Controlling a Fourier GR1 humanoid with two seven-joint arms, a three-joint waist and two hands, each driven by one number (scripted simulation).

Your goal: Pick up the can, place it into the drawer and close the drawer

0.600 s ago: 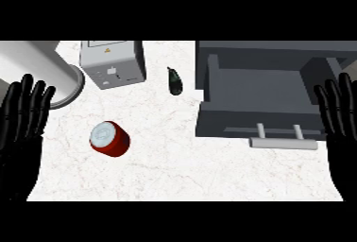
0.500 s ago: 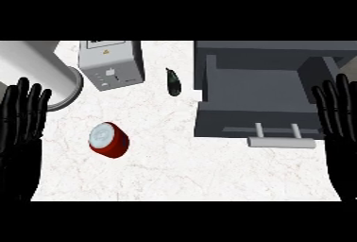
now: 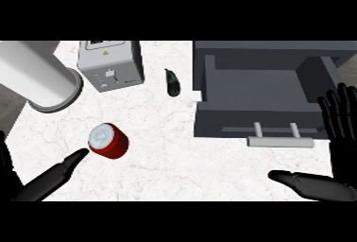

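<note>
Both hands have dropped lower and nearer, and the left hand point(image 3: 52, 178) now stretches a straight thumb toward the can, just short of touching. On the white tabletop point(image 3: 181, 160), the grey drawer point(image 3: 261, 97) stands open, bare marble before it. The grey box point(image 3: 111, 64) has an unreadable label. The red can point(image 3: 107, 141) lies tilted. The right hand point(image 3: 335, 156) is spread open, empty.

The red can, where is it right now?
In the head view, the red can sits on the counter's left side, just beyond the left hand and below the grey box.
</note>
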